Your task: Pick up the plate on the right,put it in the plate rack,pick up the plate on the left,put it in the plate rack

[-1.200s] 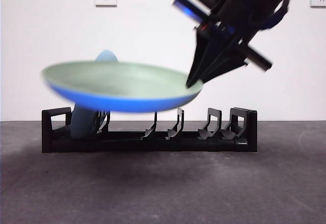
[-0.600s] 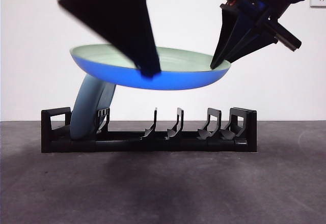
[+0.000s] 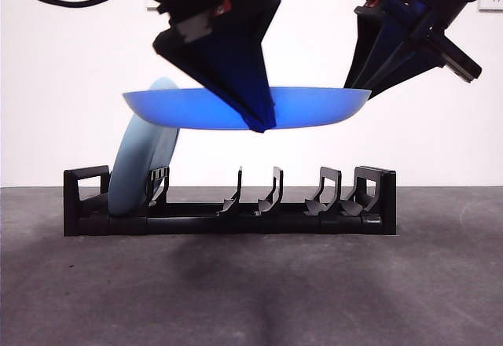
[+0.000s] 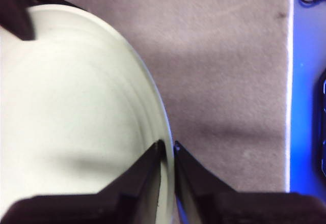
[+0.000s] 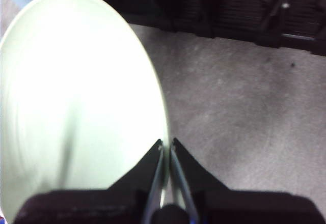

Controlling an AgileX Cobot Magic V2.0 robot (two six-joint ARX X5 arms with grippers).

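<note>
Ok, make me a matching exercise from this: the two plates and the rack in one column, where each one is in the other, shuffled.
1. blue-bottomed plate
2. pale blue plate
3. plate rack

A. sitting on the table
B. standing tilted at one end of the rack
C. in the air above the rack, rim pinched by the left gripper and the right gripper

Pairs: 1-C, 2-B, 3-A

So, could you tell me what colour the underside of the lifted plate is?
Bright blue; the plate shows its underside best in the front view.
</note>
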